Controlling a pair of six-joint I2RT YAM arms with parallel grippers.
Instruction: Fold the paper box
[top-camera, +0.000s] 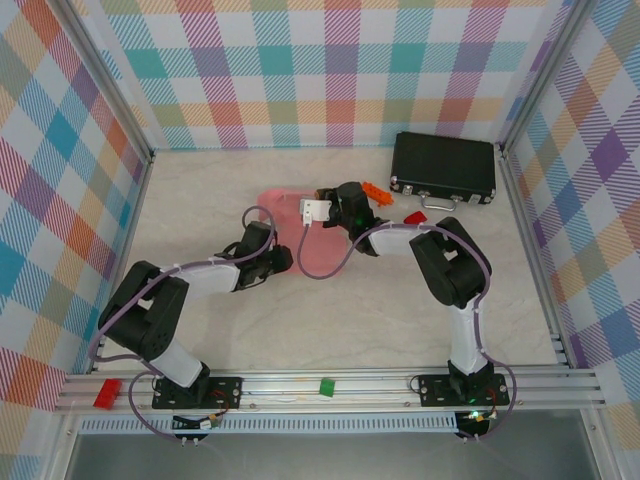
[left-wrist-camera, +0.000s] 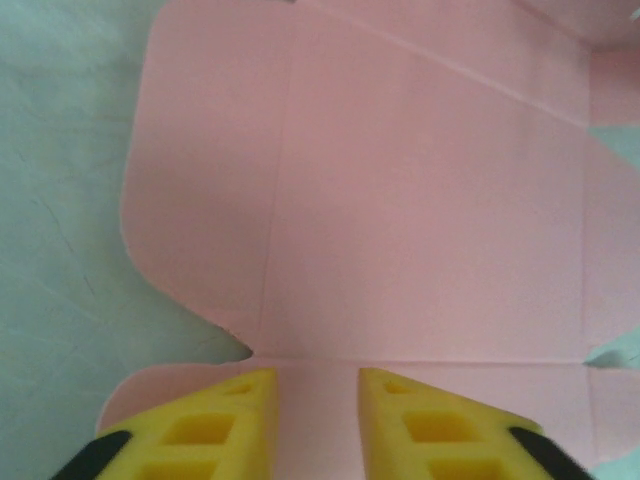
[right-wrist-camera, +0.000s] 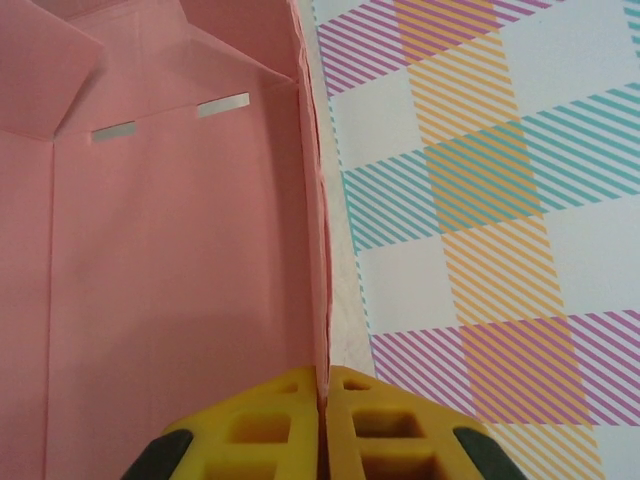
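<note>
Rail: I see an alu rail (top-camera: 330, 385) along the near edge, w/ a red block (top-camera: 106, 392) at its left end and a green block (top-camera: 327, 387) near the middle.
Counter: pale, marbled (top-camera: 400, 320); both arms reach in over it toward the centre.
L end effector (left-wrist-camera: 315, 385): part open. The yellow fingers (left-wrist-camera: 235, 400) stand apart w/ a clear gap and I see nothing gripped. They sit low over the near edge of the box, just at a crease; can't tell if they touch the card.
Box (top-camera: 325, 250): pink card at mid counter, between the two end effectors. From the L wrist it's a flat creased panel w/ a rounded flap on the left. From the R wrist one side wall stands upright, a flap leans in at the far left, and two thin slots (right-wrist-camera: 222, 104) are cut along the far fold.
R end effector (right-wrist-camera: 322, 375): closed, fingers pinched on the edge of the box's upright wall, approaching from the far right of the box.
Small bits: a red piece (top-camera: 414, 217) and an orange piece (top-camera: 372, 189) lie right of the box, apart from it.
Case: black, w/ a handle (top-camera: 443, 168), far right, beside the back wall.
Walls: plaid panels (top-camera: 320, 70) on three sides.
</note>
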